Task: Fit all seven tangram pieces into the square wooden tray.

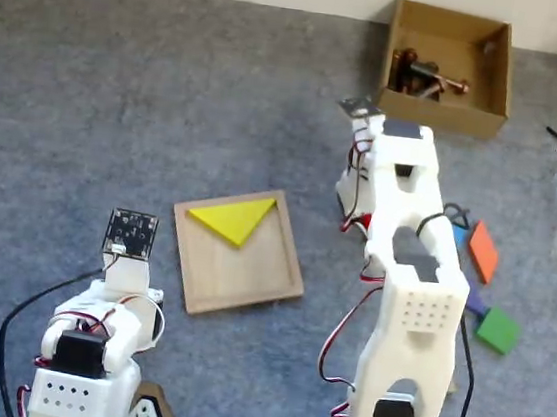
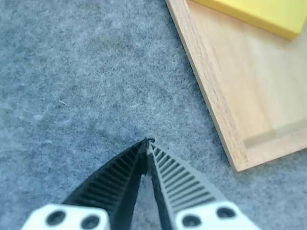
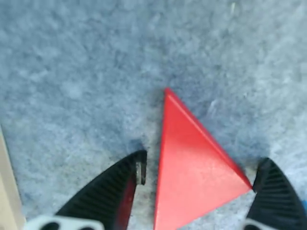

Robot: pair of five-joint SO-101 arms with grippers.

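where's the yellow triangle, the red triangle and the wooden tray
yellow triangle [image 1: 235, 219], high view, middle of its top face
red triangle [image 3: 192, 172], right wrist view, middle of its top face
wooden tray [image 1: 241, 270], high view, bare part of its floor

Left pincer [image 2: 146, 143] closed, tips together, right pincer [image 3: 200, 171] spread wide, right arm [image 1: 406, 283] stretched forward
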